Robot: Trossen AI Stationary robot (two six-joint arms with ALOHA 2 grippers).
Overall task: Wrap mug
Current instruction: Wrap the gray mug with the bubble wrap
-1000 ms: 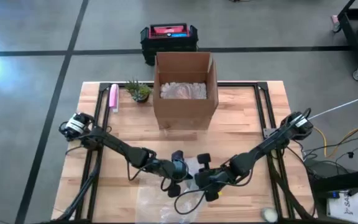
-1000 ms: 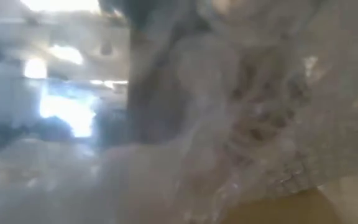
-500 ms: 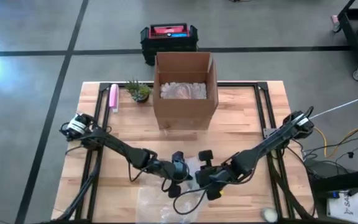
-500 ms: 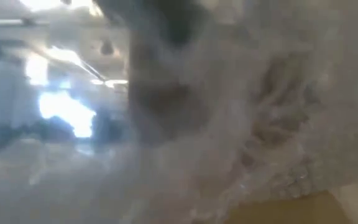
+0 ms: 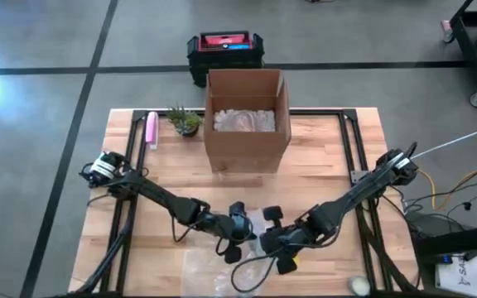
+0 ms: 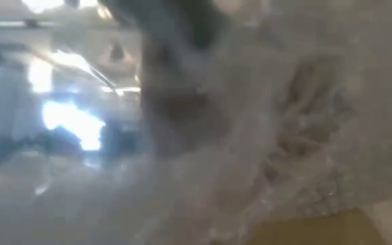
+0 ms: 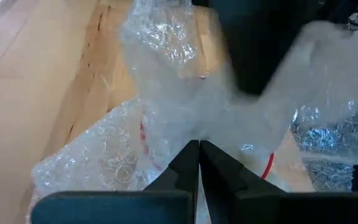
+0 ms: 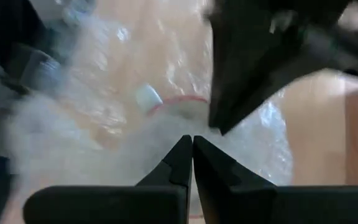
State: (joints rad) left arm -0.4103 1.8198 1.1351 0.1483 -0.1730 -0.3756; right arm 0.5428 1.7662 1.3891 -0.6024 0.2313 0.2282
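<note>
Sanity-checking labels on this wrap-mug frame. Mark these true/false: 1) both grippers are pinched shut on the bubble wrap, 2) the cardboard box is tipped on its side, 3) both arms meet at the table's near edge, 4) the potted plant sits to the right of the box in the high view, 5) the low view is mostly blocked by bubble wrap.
1) True. The left gripper and the right gripper each have fingers closed on bubble wrap.
2) False. The cardboard box stands upright, open at the top.
3) True.
4) False. The potted plant sits left of the box.
5) True.
</note>
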